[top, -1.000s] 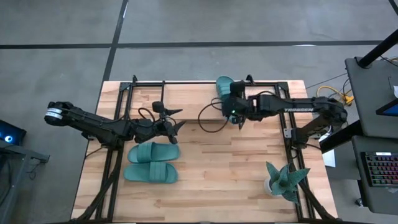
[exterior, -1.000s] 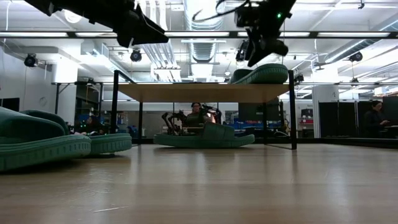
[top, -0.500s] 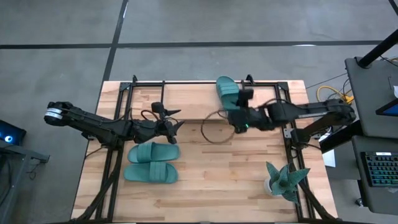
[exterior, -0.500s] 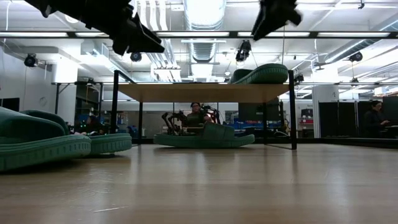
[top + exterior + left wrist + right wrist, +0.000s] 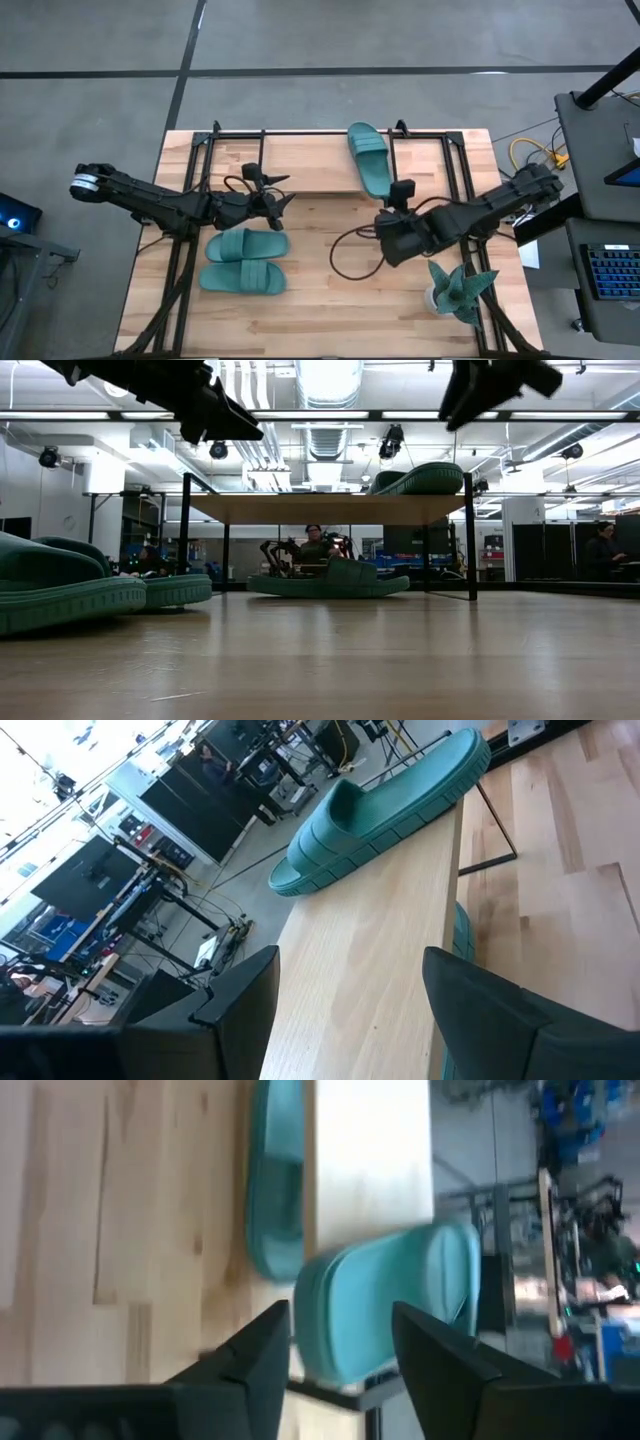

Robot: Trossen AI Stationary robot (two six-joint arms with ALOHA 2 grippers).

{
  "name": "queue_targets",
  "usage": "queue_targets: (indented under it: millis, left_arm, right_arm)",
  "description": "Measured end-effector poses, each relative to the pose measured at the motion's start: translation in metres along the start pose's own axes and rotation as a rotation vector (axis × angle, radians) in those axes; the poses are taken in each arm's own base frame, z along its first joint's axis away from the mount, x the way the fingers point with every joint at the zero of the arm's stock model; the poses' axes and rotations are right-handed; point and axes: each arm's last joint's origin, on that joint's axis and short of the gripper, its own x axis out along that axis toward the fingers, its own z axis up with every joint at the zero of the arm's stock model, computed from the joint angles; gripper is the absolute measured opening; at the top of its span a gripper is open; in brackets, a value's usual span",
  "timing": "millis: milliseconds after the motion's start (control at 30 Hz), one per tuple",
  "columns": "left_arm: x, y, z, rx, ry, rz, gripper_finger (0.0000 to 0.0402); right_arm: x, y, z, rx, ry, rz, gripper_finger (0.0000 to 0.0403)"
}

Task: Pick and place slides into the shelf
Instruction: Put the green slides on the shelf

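One teal slide lies sole-down on the right end of the shelf's light-wood top board; it also shows in the low view. A second slide sits on the table under the shelf. Two more slides lie side by side on the tabletop, left of centre. My left gripper hovers open by the shelf's near-left edge, above the pair. My right gripper is open and empty above the table's middle, near side of the shelf.
A teal spiky plant stands near the table's near-right corner, close to the right arm. Black cables loop below the right gripper. The shelf's thin black legs stand at its corners. Bare tabletop lies between the slide pair and the plant.
My right gripper has drawn back from the slide on the shelf top, moving toward the table's near edge and a little right. That slide, earlier partly covered by the gripper, now lies fully in view on the board.
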Motion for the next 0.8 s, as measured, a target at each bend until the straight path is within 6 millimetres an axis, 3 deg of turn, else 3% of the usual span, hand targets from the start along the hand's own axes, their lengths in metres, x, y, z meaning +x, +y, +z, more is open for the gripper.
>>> queue_targets:
  millis: [300,567,800]
  left_arm:
    - [0.000,0.000,0.000,0.000,0.000,0.000,0.0231]
    - [0.000,-0.001,-0.001,0.009,0.009,-0.006,0.0231]
    - [0.000,-0.001,-0.002,0.015,0.015,-0.010,0.0231]
  right_arm:
    - [0.019,0.024,0.003,-0.050,0.117,-0.020,0.0229]
    - [0.036,0.031,0.005,-0.089,0.192,-0.055,0.0227]
    - [0.045,0.025,0.003,-0.065,0.220,-0.079,0.0224]
